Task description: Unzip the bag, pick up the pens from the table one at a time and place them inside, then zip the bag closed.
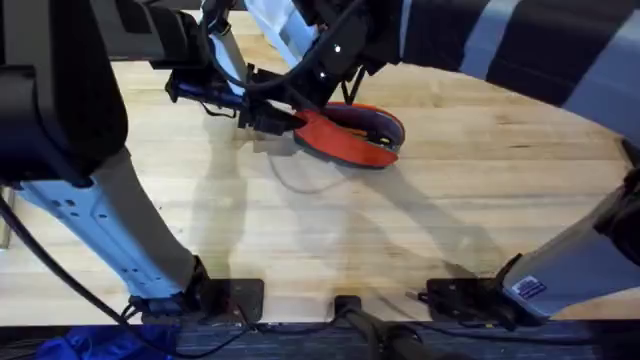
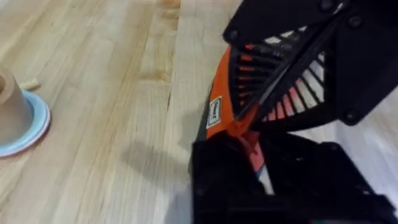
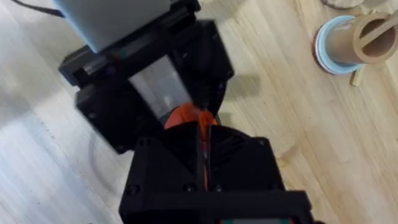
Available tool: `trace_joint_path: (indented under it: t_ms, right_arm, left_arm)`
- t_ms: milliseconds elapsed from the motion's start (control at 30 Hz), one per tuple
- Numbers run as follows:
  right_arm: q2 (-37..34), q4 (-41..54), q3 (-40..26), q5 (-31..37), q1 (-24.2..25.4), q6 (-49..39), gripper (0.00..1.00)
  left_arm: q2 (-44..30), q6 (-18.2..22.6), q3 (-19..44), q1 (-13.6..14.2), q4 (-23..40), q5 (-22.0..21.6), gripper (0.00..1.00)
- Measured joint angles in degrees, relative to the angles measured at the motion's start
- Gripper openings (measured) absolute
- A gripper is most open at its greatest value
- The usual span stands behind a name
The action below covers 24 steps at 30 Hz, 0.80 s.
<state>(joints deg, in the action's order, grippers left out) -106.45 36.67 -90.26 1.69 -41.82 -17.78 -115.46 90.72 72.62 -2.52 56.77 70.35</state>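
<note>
The left gripper [image 1: 262,120] is closing on the orange pouch's [image 1: 345,140] end on the butcher-block table [image 1: 450,200] while the right gripper [image 3: 202,140] closes on its edge (probably the pull), so a zipper step seems underway, calling for a steady slide along the top.

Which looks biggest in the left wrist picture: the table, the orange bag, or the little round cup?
1. The table, by far the biggest.
2. The bag, though the black fingers cover most of it.
3. The cup, cut off at the edge, so its spot against the bag is unsure.
</note>
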Motion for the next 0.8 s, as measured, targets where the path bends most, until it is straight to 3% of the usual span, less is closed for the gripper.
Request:
trace_joint_path:
  t_ms: [67,167,800]
  right_arm:
    - [0.0,0.0,0.0,0.0,0.0,0.0,0.032]
    - [0.0,0.1,0.0,0.0,0.0,0.0,0.032]
    - [0.0,2.5,0.0,3.8,-0.4,0.0,0.032]
  left_arm:
    - [0.0,-0.1,0.0,0.2,-0.3,0.0,0.205]
    - [0.0,-0.1,0.0,0.3,-0.3,0.0,0.058]
    - [0.0,-0.1,0.0,0.4,-0.3,-0.1,0.043]
